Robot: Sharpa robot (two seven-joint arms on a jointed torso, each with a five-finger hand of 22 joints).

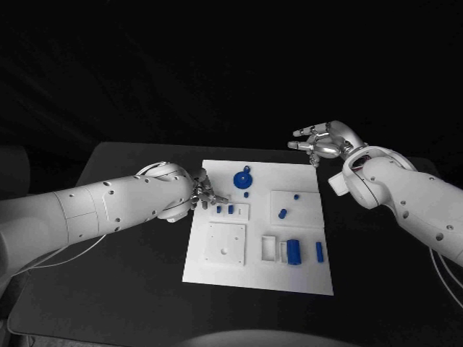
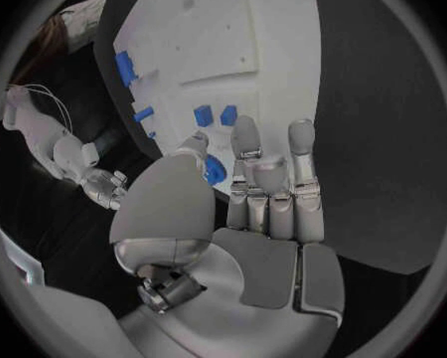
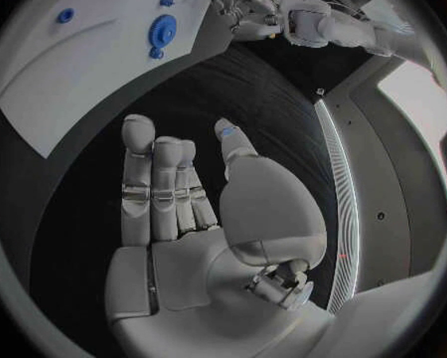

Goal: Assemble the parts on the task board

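The left hand [image 1: 198, 194] is low at the left edge of the task board's far half, fingers extended side by side and holding nothing — released, with the fingertips [image 2: 246, 129] reaching toward the two small blue parts [image 1: 224, 210] that stand in a raised white block just ahead of them. Whether those tips touch the board, I cannot tell. Just beyond that hand sits the round blue gear part [image 1: 242, 177], on the board's far portion. Over on the other side, the right hand [image 1: 321, 142] hovers off the board's far right corner, above the black table [image 1: 117, 303], palm open and fingers [image 3: 162, 184] straight — empty as well. From its wrist camera the gear part [image 3: 163, 30] lies well ahead of the fingertips. Farther from both hands, toward the robot, a small blue peg [image 1: 283, 213] rests on a square white block, and a blue rectangular block [image 1: 293, 251] with a slim blue bar [image 1: 319, 251] beside it lies near the board's near right edge.
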